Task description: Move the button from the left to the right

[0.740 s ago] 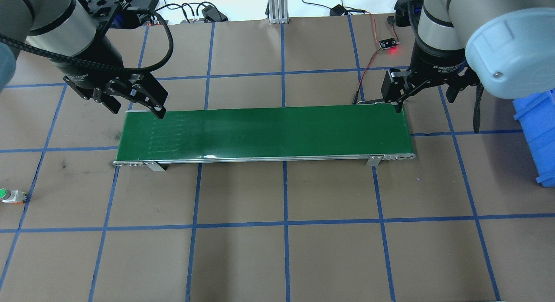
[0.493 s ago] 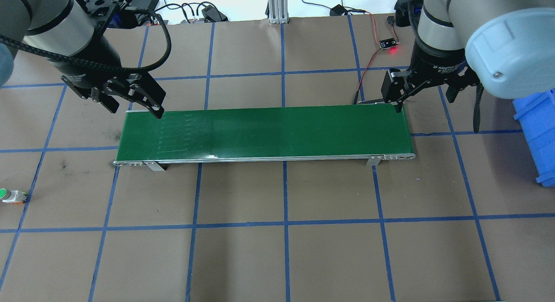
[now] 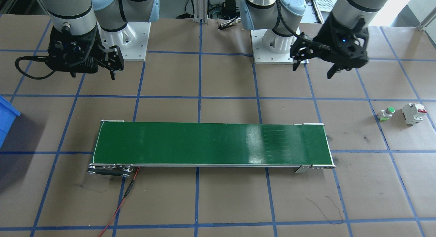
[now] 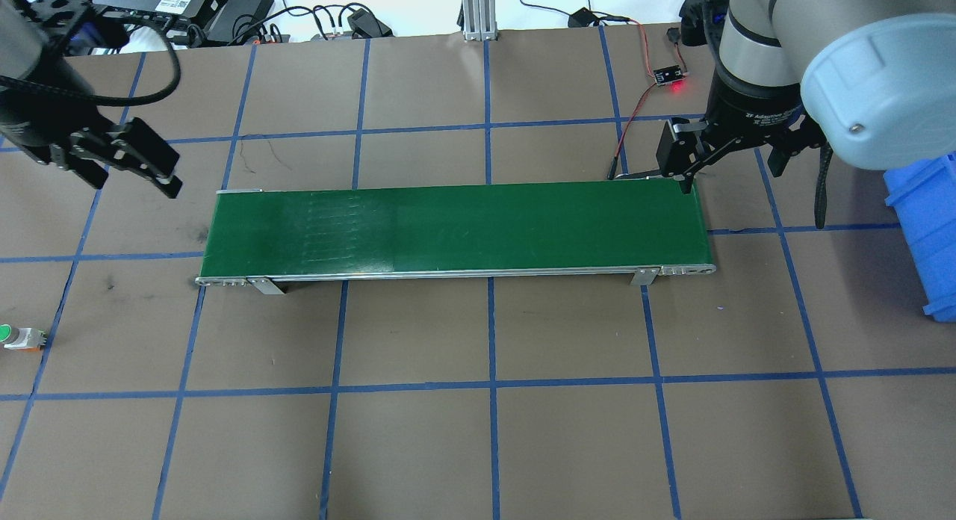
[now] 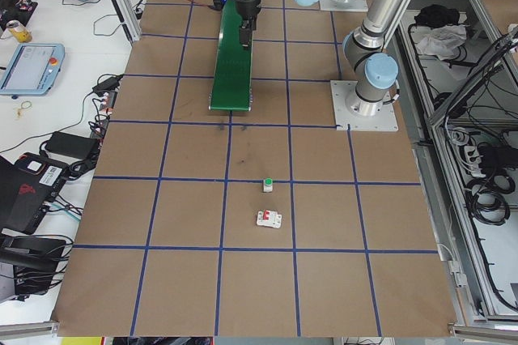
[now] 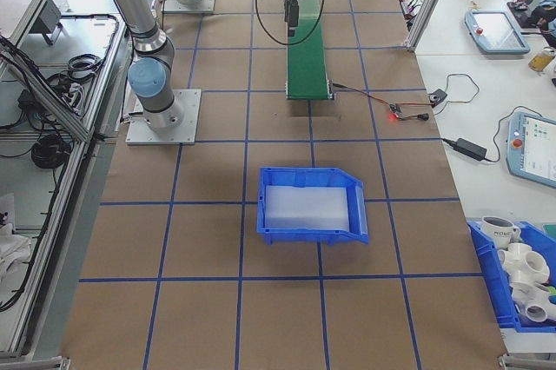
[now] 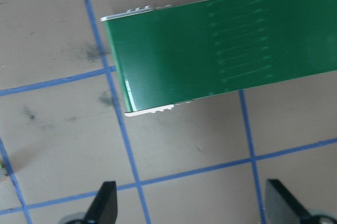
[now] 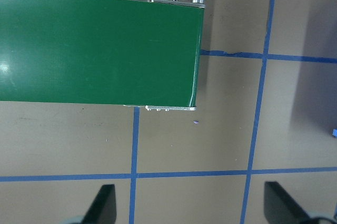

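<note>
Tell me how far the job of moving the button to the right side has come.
Nothing looks done yet: the button lies on the table beside the circuit breaker, on the robot's left. In hand: the left gripper is open and empty above the table, apart from the button. Left: grasping it, putting it on the conveyor belt, and pickup by the open right gripper.

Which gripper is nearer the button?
Left. The left gripper hangs open over the table behind the button; the right gripper is beyond the conveyor's far end.
</note>
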Controlling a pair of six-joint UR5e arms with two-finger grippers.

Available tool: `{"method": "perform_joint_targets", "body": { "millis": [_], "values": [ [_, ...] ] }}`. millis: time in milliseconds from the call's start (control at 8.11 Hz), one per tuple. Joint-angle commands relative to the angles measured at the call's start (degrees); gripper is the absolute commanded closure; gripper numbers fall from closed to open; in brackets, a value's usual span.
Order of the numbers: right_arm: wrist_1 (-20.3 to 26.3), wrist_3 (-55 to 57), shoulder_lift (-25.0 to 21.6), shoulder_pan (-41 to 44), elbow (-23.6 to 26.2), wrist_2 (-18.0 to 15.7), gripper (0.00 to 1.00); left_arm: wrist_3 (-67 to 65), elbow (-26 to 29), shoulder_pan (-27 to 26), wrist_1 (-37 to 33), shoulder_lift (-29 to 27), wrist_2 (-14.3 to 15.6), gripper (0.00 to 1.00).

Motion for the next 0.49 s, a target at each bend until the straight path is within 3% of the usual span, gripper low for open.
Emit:
{"method": "perform_joint_targets", "body": {
  "millis": [0,370],
  "values": [
    [0.1,-0.1,0.0,0.0,0.0,0.0,0.0,19.4,-0.3,15.8,8.1,-5.8,2.8,0.0],
    [0.2,-0.1,0.0,0.0,0.0,0.0,0.0,28.1,-0.3,27.9,20.7,-17.4,6.0,0.0]
  ]
}}
